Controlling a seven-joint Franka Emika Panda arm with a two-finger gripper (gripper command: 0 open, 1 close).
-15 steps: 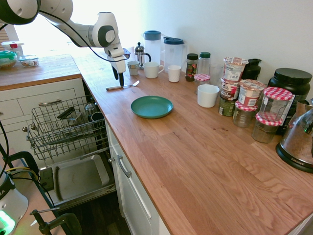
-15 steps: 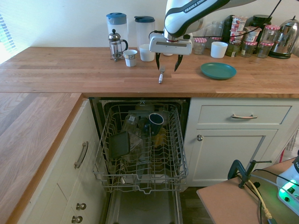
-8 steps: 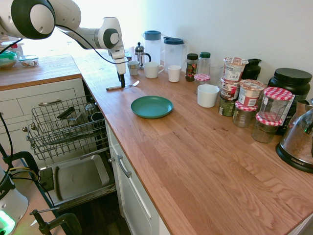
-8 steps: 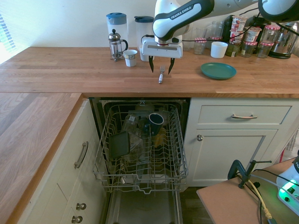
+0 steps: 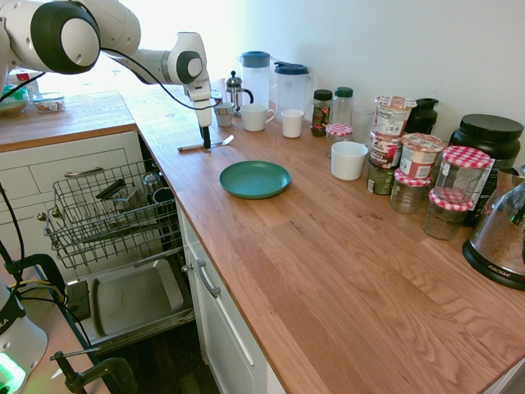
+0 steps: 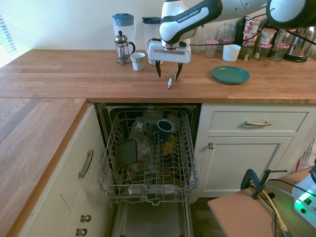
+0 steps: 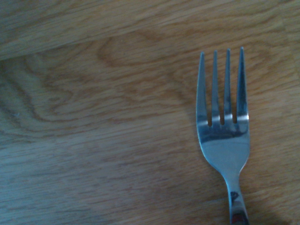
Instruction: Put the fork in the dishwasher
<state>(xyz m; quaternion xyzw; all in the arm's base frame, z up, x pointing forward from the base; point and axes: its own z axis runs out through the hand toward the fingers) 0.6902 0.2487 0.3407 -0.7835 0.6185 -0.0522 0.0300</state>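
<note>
The fork (image 5: 205, 145) is a slim silver utensil lying flat on the wooden counter, its tines clear in the wrist view (image 7: 222, 126). It also shows near the counter's front edge in the second exterior view (image 6: 170, 79). My gripper (image 6: 169, 74) hangs low right over it, open, with one finger (image 6: 158, 71) on each side of the fork and not touching it. From the other side the gripper (image 5: 205, 138) points straight down. The dishwasher (image 6: 148, 158) stands open below the counter, its grey wire rack (image 5: 107, 209) pulled out with a dark mug and other dishes inside, and its door (image 5: 131, 300) folded down.
A teal plate (image 5: 254, 178) lies on the counter to one side of the fork. Behind the gripper stand a French press (image 6: 122, 47), a small cup (image 6: 138, 60), two pitchers and white mugs. Jars and tubs (image 5: 410, 164) crowd the far end. White drawers (image 6: 256, 123) flank the dishwasher.
The gripper has shifted sideways along the counter and come down until its open fingers straddle the fork. The fork has not moved.
</note>
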